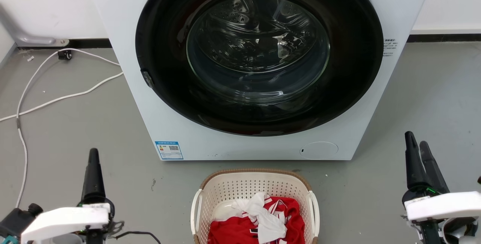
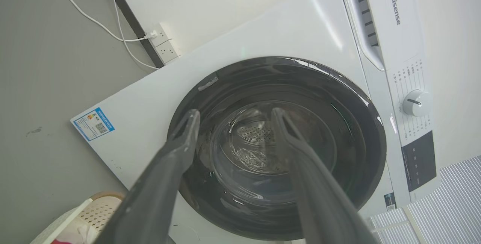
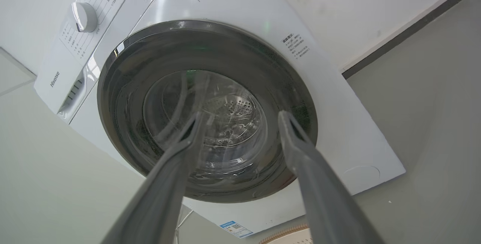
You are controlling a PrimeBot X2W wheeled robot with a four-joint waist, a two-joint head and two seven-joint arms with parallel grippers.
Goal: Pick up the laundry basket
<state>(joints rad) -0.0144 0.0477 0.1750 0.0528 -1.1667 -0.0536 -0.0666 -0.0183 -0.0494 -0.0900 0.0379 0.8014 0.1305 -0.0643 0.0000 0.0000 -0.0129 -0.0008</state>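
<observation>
As it looks light yet stiff, grasp the cream-white perforated plastic laundry basket [image 1: 246, 185], bottom centre, by its white handles [image 1: 193, 210]. Fingers of left gripper [image 2: 235, 113] and right gripper [image 3: 241, 116]: apart, empty.

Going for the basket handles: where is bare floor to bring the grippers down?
Bare grey floor lies on both sides: between the left gripper and the left handle of the laundry basket, and between its right handle and the right gripper. Behind, only a narrow strip separates the rim from the washing machine. A white cable trails on the far left.
</observation>
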